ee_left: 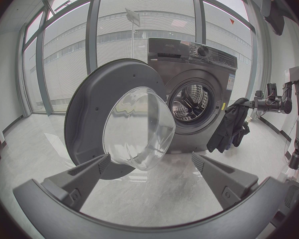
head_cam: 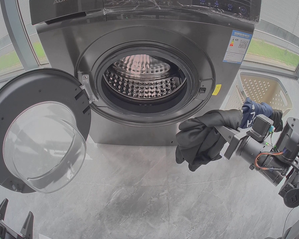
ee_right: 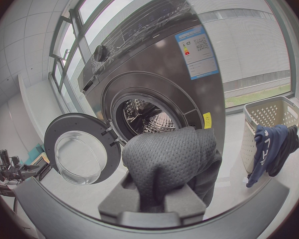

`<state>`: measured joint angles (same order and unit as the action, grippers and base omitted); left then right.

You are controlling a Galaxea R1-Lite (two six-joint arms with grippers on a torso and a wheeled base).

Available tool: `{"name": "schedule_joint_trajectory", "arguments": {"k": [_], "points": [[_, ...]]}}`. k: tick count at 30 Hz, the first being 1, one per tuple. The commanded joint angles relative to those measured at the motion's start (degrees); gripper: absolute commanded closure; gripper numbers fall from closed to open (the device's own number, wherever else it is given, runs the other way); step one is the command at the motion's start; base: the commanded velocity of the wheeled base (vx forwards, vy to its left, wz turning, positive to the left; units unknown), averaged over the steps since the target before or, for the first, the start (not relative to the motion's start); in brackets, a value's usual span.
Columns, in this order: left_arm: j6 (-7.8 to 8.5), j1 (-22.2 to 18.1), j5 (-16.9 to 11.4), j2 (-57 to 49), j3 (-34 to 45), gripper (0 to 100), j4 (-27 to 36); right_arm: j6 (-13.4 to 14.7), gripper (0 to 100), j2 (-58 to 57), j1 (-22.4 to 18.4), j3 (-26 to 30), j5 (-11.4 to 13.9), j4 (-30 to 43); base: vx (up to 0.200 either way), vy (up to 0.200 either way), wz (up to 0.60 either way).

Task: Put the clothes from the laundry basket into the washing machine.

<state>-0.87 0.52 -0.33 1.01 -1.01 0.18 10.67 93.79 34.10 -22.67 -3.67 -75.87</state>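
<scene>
The step in hand looks like the carry from basket to machine. The right gripper [head_cam: 222,131] is clamped on a black garment [head_cam: 199,140], which hangs in a loose bundle near the lower right corner of the washing machine [head_cam: 146,37], clear of the floor [head_cam: 139,190]. The laundry basket [head_cam: 282,97] stands far right, just beside the machine. A blue garment [head_cam: 254,112] and a dark piece show between the arm and the basket; they hang on its rim.

The next move probably calls for raising the bundle and swinging it left and farther in, toward the drum [head_cam: 141,77]. The cloth hangs lower than the bottom lip of the opening, so it likely has to rise before going in. The fingers should let go only once the cloth is well inside.

The lip of the opening and the latch [head_cam: 202,90] on its right side are the edges most likely to snag a trailing fold. The door [head_cam: 40,130] is swung fully open to the left, well apart from the path. The left gripper [ee_left: 150,156] sits near left with its fingers spread and nothing between them, so the floor before the machine gives free room.
</scene>
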Motion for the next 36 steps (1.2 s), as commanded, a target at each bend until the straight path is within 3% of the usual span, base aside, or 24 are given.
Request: {"name": "schedule_joint_trajectory", "arguments": {"k": [1, 18, 23, 29, 36], "points": [[-0.01, 0.00, -0.02, -0.40, 0.84, 0, -0.01, -0.03, 100, 0.07, 0.00, 0.09, -0.02, 0.02, 0.000, 0.000, 0.00], [-0.10, 0.00, -0.02, -0.40, 0.84, 0, -0.01, -0.03, 100, 0.69, 0.36, 0.26, 0.07, -0.06, 0.000, 0.000, 0.00], [0.25, -0.35, 0.07, -0.75, 0.92, 0, -0.09, 1.02, 100, 2.27, 3.61, 0.26, -0.55, -0.06, 0.000, 0.000, 0.00], [1.92, -0.61, 0.24, -0.84, 1.01, 0, -0.18, 1.11, 100, 9.92, 5.81, -8.18, -3.80, -1.38, 0.000, 0.000, 0.00], [2.54, -0.61, 0.07, -0.84, 1.01, 0, -0.18, 1.20, 100, 15.37, 6.16, -14.15, -3.98, -1.82, 0.000, 0.000, 0.00]]}}
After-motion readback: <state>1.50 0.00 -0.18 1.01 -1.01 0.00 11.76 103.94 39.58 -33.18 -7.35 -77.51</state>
